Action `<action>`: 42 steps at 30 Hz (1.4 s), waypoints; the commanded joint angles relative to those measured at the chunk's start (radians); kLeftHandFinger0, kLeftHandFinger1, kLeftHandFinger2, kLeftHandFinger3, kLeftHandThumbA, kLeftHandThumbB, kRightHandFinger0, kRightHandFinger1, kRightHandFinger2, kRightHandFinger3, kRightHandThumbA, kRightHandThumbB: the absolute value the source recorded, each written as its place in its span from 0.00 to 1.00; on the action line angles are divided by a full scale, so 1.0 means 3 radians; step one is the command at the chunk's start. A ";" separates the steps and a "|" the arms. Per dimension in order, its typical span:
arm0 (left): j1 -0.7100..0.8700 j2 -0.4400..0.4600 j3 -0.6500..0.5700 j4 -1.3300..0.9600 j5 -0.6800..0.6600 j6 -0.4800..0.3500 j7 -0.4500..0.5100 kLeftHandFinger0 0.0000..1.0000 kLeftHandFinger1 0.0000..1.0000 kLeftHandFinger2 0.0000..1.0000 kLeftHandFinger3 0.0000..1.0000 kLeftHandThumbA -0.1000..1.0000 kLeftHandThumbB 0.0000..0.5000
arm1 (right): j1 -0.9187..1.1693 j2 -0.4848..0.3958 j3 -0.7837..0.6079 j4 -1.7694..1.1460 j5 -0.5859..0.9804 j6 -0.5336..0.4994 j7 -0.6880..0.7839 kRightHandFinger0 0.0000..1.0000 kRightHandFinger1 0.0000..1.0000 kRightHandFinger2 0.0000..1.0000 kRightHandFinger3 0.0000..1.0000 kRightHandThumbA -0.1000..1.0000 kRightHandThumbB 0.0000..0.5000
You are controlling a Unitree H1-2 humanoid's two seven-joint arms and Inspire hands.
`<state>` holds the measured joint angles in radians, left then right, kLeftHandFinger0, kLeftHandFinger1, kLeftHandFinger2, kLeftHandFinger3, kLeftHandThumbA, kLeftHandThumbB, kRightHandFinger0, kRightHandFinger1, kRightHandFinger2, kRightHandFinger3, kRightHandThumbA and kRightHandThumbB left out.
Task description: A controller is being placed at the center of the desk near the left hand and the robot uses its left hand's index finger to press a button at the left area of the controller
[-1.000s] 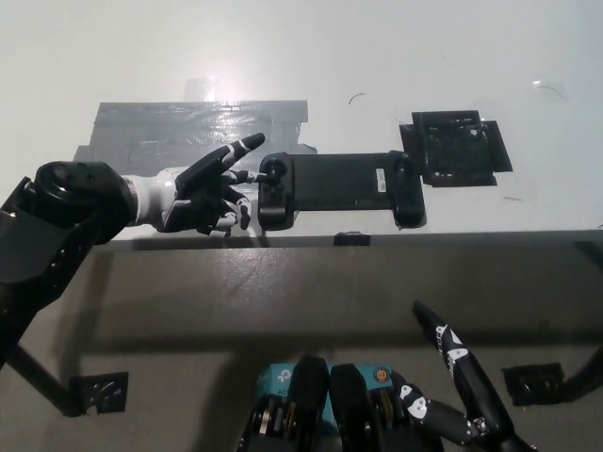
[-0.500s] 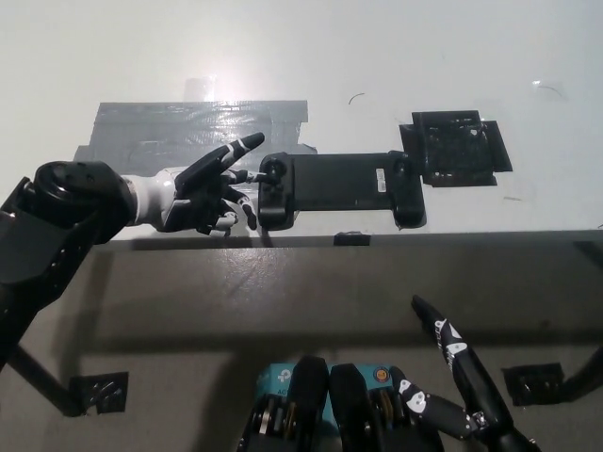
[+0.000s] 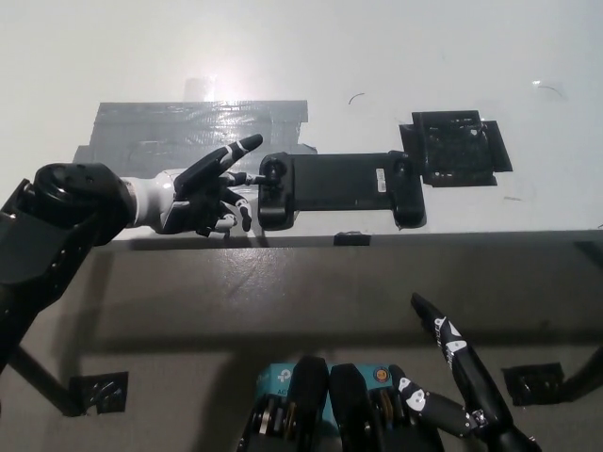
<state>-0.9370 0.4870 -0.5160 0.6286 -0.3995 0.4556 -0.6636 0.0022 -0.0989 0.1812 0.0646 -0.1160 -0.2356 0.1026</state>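
Rigid, light controller point(image 3: 337, 186) may skid on the counter point(image 3: 283, 56); left hand point(image 3: 203, 193), empty and splayed, should probably press straight down

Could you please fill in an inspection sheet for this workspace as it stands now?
Surface: white desk, grey tape patch at left.
Job's things: black controller near the desk's front edge.
Clutter: black square pad right of the controller.
Hands: left hand beside the controller's left end, one of its fingers reaching that end; right hand low, off the desk, fingers apart.
Cables: nothing seen.
Surroundings: dark table top below the desk.
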 commanded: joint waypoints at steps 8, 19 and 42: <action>0.0054 -0.0005 0.0030 -0.0131 0.0141 0.0048 -0.0014 0.00 0.00 0.31 1.00 1.00 0.87 | -0.0044 0.0009 -0.0016 -0.0079 0.0035 -0.0052 0.0028 1.00 1.00 1.00 1.00 0.64 0.45; 0.0108 -0.0026 0.0078 -0.0106 0.0179 0.0048 -0.0046 0.00 0.00 0.26 1.00 1.00 0.85 | -0.0062 0.0016 -0.0023 -0.0061 0.0035 -0.0070 0.0017 1.00 1.00 1.00 1.00 0.63 0.46; 0.0407 -0.0070 0.0167 0.0013 0.0181 0.0048 -0.0055 0.00 0.00 0.29 1.00 1.00 0.88 | -0.0009 0.0027 -0.0014 -0.0073 0.0054 -0.0064 0.0024 1.00 1.00 1.00 1.00 0.62 0.45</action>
<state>-0.8575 0.4648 -0.4423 0.6013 -0.3675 0.4361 -0.6623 0.0054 -0.0980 0.1814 0.0652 -0.1157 -0.2343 0.1028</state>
